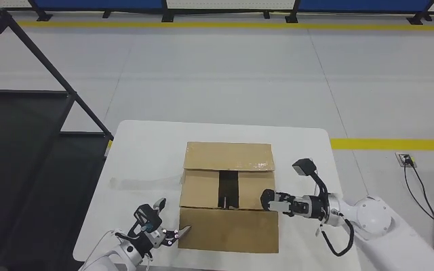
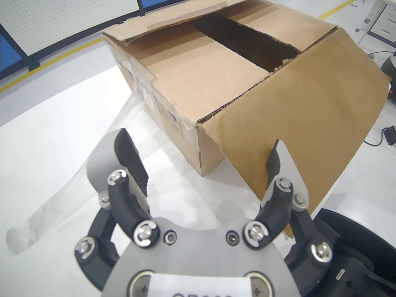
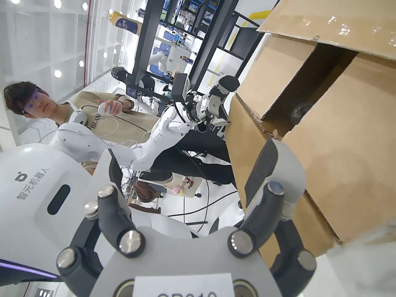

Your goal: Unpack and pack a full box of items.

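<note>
Box (image 1: 227, 177) of cardboard sits mid-table (image 1: 149, 156), mouth up. Its long axis runs side to side before me, and its near outer flap is splayed toward me, while the far one leans inward over the box. The inner flaps are folded in with a dark gap (image 1: 229, 191) between them. My left gripper (image 1: 171, 217) hovers wide open and empty by the near flap's (image 1: 227, 232) corner. My right gripper (image 1: 266, 201), fingers likewise spread and empty, sits at the box's right side. I judge each inner flap wants catching at its gap edge and swinging outward slowly, lest the box slide.

Open claw (image 2: 202, 162) beside cardboard box (image 2: 198, 84)
</note>
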Robot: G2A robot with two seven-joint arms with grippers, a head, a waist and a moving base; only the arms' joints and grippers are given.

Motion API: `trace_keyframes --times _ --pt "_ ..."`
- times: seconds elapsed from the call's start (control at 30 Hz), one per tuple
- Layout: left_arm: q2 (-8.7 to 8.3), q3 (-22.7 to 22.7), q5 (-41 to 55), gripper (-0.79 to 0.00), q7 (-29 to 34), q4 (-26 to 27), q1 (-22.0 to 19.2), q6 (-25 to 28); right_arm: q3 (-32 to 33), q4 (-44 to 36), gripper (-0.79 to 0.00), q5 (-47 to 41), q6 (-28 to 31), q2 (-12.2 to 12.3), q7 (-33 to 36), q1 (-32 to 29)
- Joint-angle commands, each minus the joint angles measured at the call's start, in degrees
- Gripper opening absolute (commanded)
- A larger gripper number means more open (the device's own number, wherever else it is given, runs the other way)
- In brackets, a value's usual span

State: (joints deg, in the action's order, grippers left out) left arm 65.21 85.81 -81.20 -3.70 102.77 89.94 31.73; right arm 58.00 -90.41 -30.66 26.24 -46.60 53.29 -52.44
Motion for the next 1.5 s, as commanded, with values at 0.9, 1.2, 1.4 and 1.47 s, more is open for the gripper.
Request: trace_keyframes --times 0.9,1.2,1.4,1.47 --pt "-0.47 -0.2 -0.6 0.0 -0.6 1.3 1.5 -1.8 -5.3 15.4 0.0 -6.5 -19.2 -6.4 -2.1 11.1" --pt "-0.55 -1.2 -1.2 0.0 0.2 1.5 0.7 -1.9 -3.1 15.7 0.0 -8.4 -19.2 -7.0 -5.5 9.7" --pt "-0.63 -1.3 -1.1 0.0 0.2 1.2 0.9 -2.2 -4.0 15.8 0.0 -9.2 -15.4 -8.8 -12.8 11.2" --pt "-0.65 -1.5 -1.1 0.0 0.1 1.3 1.1 -2.3 -4.6 15.6 0.0 -8.5 -14.6 -9.5 -14.7 12.3"
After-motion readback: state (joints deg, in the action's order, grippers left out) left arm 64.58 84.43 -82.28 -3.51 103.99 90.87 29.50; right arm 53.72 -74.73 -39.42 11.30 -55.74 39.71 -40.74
